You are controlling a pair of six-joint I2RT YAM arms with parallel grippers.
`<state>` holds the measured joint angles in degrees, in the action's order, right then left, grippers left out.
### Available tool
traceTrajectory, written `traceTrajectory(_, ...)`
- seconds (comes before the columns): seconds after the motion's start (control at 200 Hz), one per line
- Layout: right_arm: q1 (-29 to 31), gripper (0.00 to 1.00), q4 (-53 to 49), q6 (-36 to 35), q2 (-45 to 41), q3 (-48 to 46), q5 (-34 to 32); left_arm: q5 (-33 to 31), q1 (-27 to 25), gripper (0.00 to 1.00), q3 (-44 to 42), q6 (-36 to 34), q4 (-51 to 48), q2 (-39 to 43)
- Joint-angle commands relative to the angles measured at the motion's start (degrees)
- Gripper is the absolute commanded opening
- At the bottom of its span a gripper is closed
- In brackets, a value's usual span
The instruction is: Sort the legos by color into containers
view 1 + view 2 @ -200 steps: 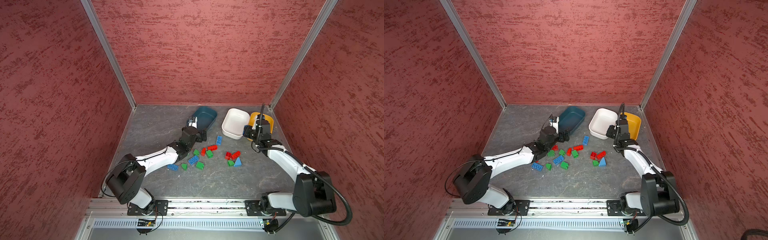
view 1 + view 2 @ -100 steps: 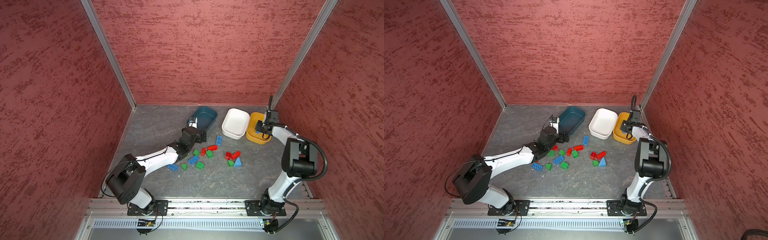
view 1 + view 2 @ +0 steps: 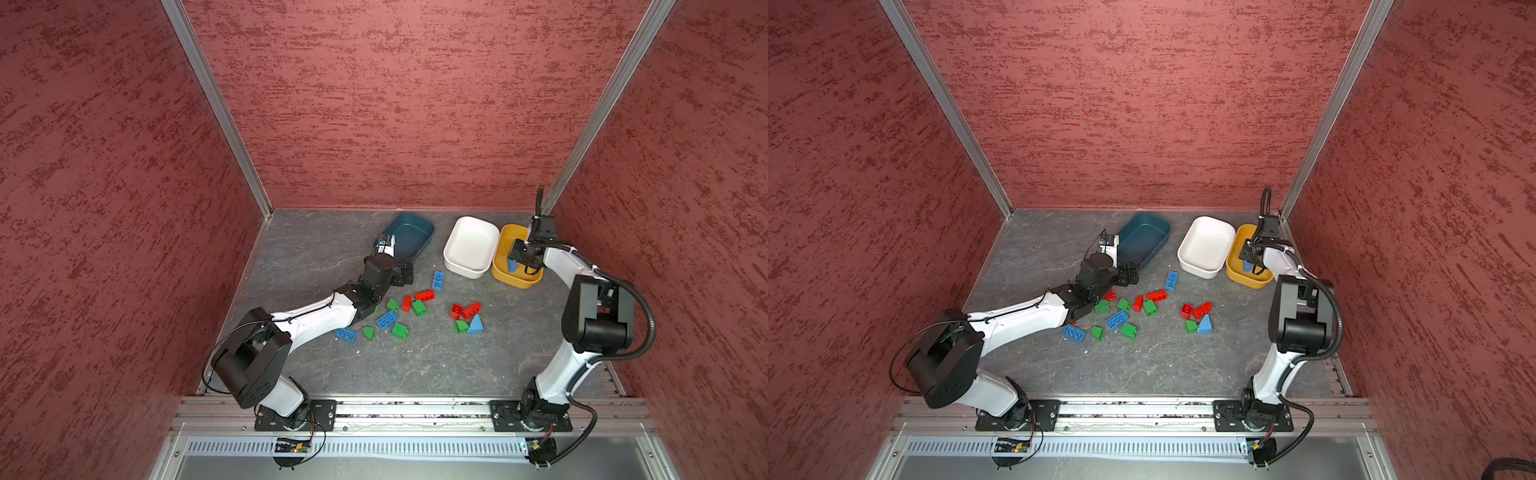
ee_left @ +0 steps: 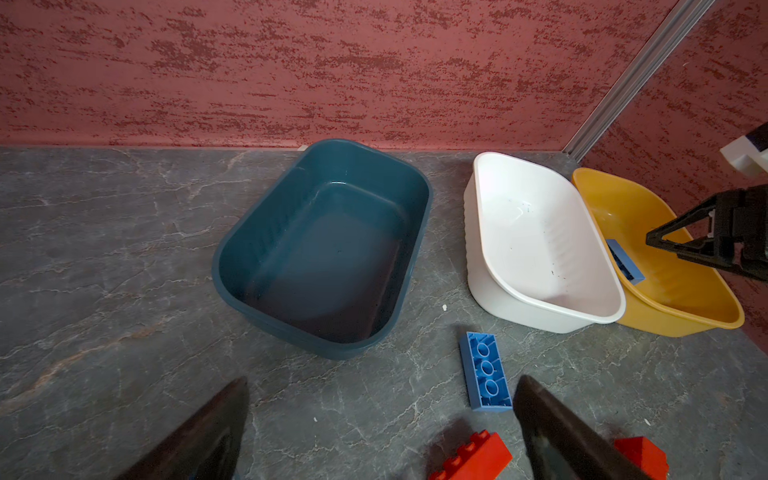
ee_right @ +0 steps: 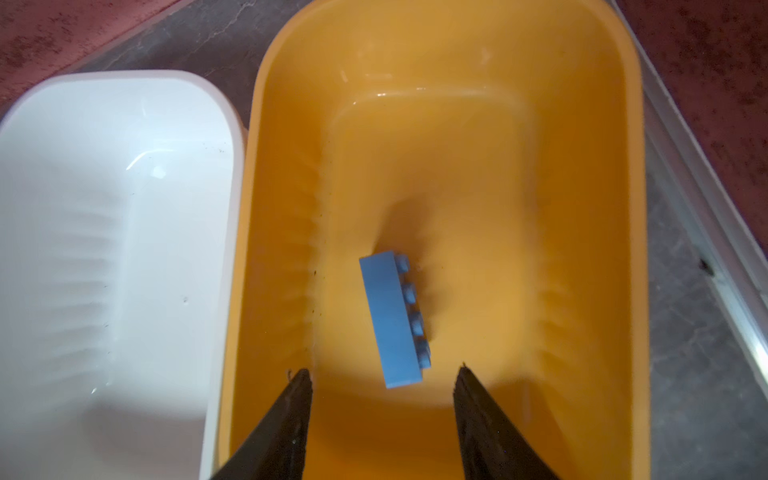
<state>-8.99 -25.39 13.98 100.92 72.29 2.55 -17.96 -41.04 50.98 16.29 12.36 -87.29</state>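
Legos (image 3: 418,308) in red, green and blue lie scattered mid-desk (image 3: 415,374), with 3 tubs along the back. The right hand (image 5: 383,369) hangs over the yellow tub (image 5: 582,208), fingers partly spread and gripping nothing. 1 blue brick (image 5: 395,320) lies on its side on the tub floor below them. This looks like a finished drop, and it is the only sorted piece. The white tub (image 4: 540,249) and teal tub (image 4: 324,257) hold nothing. The left hand (image 4: 382,378) is spread wide and empty, high over the desk just before the teal tub, near a loose blue brick (image 4: 485,376) and 2 red bricks (image 4: 473,457). Next, the right hand probably needs to lift clear and reach for the pile, while the left closes on 1 brick.
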Motion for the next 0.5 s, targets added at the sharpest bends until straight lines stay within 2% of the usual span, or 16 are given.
traceTrajectory(0.0, 1.47, 0.61, -1.11, 2.48, -7.11, -4.12, 4.21, 1.81, 0.26, 0.99, 2.15, 1.64, -1.4, -1.15)
traceTrajectory(0.195, 4.99, 0.64, -4.33, 6.46, -20.25, -14.73, 6.76, 3.92, 0.39, 1.0, 3.31, 4.95, -3.75, -2.37)
traceTrajectory(0.326, 7.39, 0.66, -10.31, 7.86, -24.99, -19.11, 10.29, 19.06, 1.8, 0.99, 6.59, 4.43, -8.49, -4.35)
traceTrajectory(0.406, 9.9, 0.65, -13.26, 8.02, -27.07, -22.31, 13.76, 23.72, 0.75, 0.99, 8.57, 1.9, -12.17, -5.88)
traceTrajectory(0.491, 12.74, 0.65, -14.83, 9.92, -28.68, -25.57, 14.64, 26.74, -0.8, 0.99, 10.13, -0.43, -15.49, -6.93)
